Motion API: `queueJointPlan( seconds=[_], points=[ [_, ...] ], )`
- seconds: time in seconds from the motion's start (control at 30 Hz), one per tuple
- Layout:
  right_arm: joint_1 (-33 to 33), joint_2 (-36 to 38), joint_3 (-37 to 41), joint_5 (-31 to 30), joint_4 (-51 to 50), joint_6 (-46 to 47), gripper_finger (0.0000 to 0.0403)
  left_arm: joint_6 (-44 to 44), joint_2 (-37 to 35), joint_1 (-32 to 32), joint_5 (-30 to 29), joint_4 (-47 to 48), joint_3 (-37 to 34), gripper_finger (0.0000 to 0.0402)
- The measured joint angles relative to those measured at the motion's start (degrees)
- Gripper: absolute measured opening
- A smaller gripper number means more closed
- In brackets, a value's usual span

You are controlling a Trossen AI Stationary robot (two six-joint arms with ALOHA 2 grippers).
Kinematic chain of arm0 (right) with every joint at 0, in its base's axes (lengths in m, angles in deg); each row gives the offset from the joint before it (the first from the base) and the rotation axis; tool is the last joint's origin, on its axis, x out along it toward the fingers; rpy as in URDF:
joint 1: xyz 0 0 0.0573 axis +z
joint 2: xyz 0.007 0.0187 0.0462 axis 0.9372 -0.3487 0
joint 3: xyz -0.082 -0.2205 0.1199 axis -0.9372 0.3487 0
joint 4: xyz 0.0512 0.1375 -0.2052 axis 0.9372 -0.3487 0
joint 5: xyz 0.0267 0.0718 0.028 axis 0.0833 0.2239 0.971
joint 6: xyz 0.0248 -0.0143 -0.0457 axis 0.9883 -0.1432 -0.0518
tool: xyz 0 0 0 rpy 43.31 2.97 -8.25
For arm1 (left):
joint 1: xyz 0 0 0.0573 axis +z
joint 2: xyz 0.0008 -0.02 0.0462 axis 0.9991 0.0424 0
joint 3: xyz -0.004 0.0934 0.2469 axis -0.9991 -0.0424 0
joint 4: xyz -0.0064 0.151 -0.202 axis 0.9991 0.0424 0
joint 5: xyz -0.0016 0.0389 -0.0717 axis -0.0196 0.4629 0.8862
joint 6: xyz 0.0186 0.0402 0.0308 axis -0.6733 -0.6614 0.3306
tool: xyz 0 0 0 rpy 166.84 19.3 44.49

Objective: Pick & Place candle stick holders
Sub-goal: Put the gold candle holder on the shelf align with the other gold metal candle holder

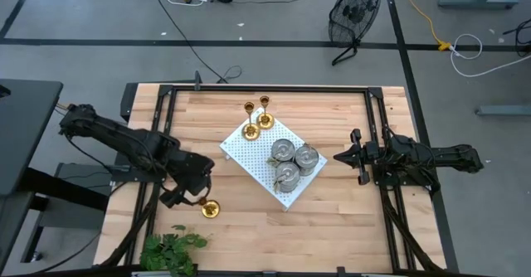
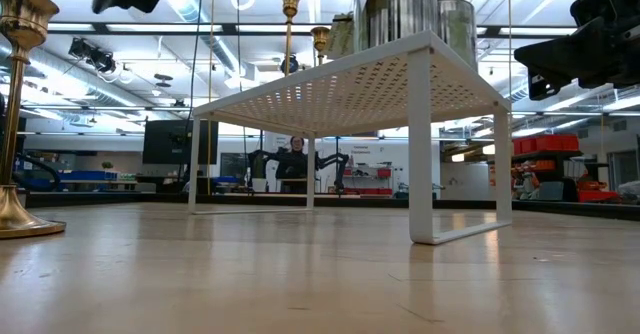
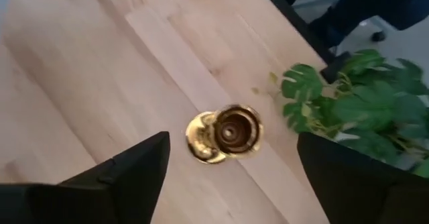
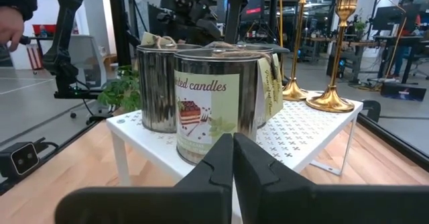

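Here, your task's piece is the brass candle stick holder (image 1: 210, 209) standing upright on the bare wood near the left front of the table (image 1: 332, 219), just beside the green plant (image 1: 170, 250) and well apart from the white perforated board (image 1: 241, 148). In the left wrist view you look straight down into its cup (image 3: 234, 129), with the round base (image 3: 201, 140) showing beneath. It looks like polished metal, so judge it stiff, fairly light, and slick under the pads. With a tall thin stem over a small base, it will likely tip if you nudge it sideways. Take it by the stem, below the cup, and lift it straight.

Your left gripper (image 1: 187, 196) hangs just above that holder with its two dark fingers (image 3: 134, 170) spread wide on either side and nothing between them; the holder stands free on the wood.

On the board, two more brass holders (image 1: 257, 121) stand at the far corner, and three silver-grey candle tins (image 1: 292, 162) sit clustered at the near side; the right wrist view shows a printed label on one tin (image 4: 204, 110).

Your right gripper (image 1: 342, 156) waits at the right of the board, apart from it, fingers pressed together and holding nothing.
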Motion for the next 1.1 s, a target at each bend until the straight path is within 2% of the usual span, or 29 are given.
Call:
queueJointPlan(
  seconds=[0.3, 0.77, 1.1],
  points=[
    [0.02, -0.02, 0.0, 0.02, 0.0, -0.02, 0.0016, 0.17, 3.18, -2.92, -1.92, -1.06, 0.0, 0.0369],
    [0.0, -0.02, 0.0, 0.01, 0.0, -0.01, 0.0016, 0.21, 7.0, -5.7, -8.18, -1.52, -0.02, 0.0368],
    [0.02, 0.0, 0.0, 0.02, 0.0, -0.02, 0.0016, 0.23, 7.21, -5.67, -7.93, -1.67, -0.02, 0.0346]
  ],
)
